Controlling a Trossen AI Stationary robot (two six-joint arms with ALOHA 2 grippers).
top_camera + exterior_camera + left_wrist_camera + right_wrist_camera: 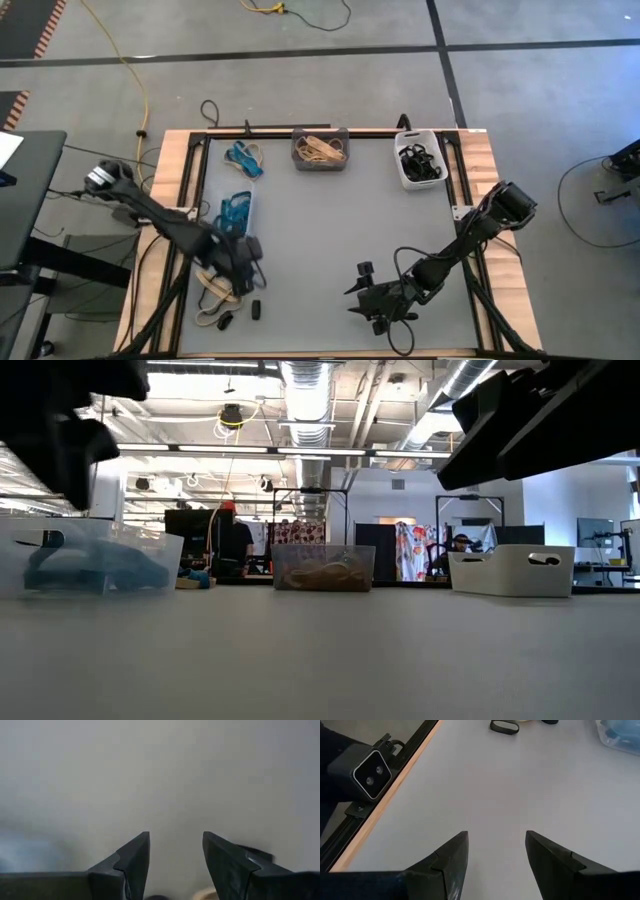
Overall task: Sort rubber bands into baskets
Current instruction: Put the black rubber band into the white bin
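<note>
Three baskets stand on the grey table: a clear one (238, 210) at the left with blue rubber bands, a dark grey one (320, 150) at the far middle with tan bands, and a white one (420, 165) at the far right with black bands. Loose blue bands (245, 157) lie at the far left. Tan bands (214, 290) and black bands (257, 310) lie near the front left. My left gripper (245, 270) hovers open just above these, nothing between its fingers (135, 865). My right gripper (358, 295) stands open over bare table at the front, right of the middle.
A black frame and the wooden table edges (170, 230) run round the grey mat. The low camera (370, 767) sits on the near edge. One black band (504, 726) lies ahead of my right gripper. In the room beyond the table people stand (232, 540).
</note>
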